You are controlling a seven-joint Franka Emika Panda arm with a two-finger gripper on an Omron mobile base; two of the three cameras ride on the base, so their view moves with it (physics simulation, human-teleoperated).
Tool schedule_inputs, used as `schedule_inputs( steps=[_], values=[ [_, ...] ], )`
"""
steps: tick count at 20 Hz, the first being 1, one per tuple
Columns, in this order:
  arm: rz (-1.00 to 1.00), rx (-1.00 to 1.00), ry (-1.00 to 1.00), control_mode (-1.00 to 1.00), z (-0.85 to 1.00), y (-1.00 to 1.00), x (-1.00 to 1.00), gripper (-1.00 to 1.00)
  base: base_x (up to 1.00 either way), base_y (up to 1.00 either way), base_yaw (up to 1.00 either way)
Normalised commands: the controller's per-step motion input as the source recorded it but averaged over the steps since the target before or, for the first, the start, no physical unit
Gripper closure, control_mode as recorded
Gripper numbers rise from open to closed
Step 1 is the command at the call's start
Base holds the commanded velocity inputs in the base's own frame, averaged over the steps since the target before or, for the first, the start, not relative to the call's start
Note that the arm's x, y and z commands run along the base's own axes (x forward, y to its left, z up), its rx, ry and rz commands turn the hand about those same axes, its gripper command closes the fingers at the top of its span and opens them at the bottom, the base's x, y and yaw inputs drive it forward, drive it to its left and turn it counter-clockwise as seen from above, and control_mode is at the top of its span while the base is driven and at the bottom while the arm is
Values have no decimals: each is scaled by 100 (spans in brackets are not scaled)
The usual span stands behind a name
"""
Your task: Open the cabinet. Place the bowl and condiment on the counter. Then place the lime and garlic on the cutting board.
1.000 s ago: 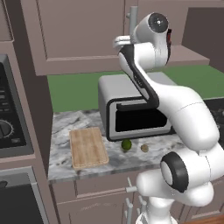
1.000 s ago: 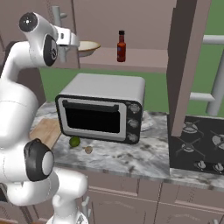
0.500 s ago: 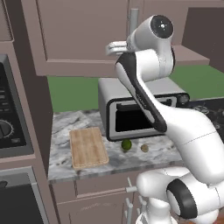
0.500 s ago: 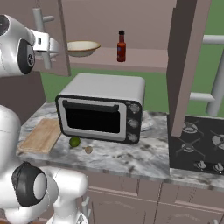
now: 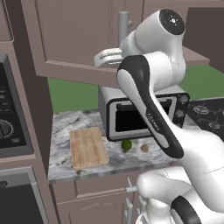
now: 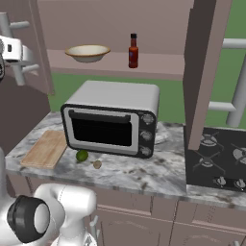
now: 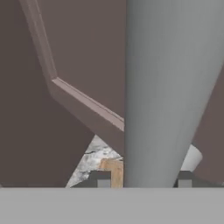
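Cabinet (image 6: 120, 29) doors stand swung open above the toaster oven (image 6: 113, 117), which we take as our landmark: the left door (image 5: 74, 39) hangs out over the counter to the oven's left, and the right door (image 6: 204, 72) juts forward past the oven's right side. We see the counter (image 6: 139, 173) carrying the oven, its marbled top running out in front of it and to both sides. Our gripper (image 7: 144, 180) sits up at the left door, above and left of the oven, with the grey bar handle (image 7: 170, 87) rising between its two dark tips; the fingers (image 7: 101, 178) stand apart on either side of the bar, and we cannot tell whether they press on it. On the counter to the oven's left lies the cutting board (image 5: 88, 147), bare. On the cabinet shelf above the oven rests the bowl (image 6: 87, 52), over the oven's left half. Just to the bowl's right on that same shelf, the condiment (image 6: 133, 51) stands upright, above the oven's right half. Down in front of the oven's lower left corner sits the lime (image 5: 126, 145), and the garlic (image 5: 144, 148) lies just beside it, apart from it, both off the board.
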Motion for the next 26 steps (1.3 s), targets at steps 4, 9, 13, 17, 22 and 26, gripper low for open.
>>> schedule_inputs(
  steps=[4, 9, 13, 17, 22, 26],
  values=[
    [18, 0, 8, -100, -3, 100, -99, 100, 0, 0, 0],
    [9, 4, 0, -100, -3, 50, -86, -100, 0, 0, 0],
    [0, 14, -4, -100, 0, -57, -100, -100, 0, 0, 0],
    [-1, 20, 0, -100, 0, -100, -91, -100, 0, 0, 0],
    [-2, 29, 0, -100, 2, -100, -10, -100, 0, 0, 0],
    [2, 42, 0, -100, 15, -100, 65, -100, 0, 0, 0]
  ],
)
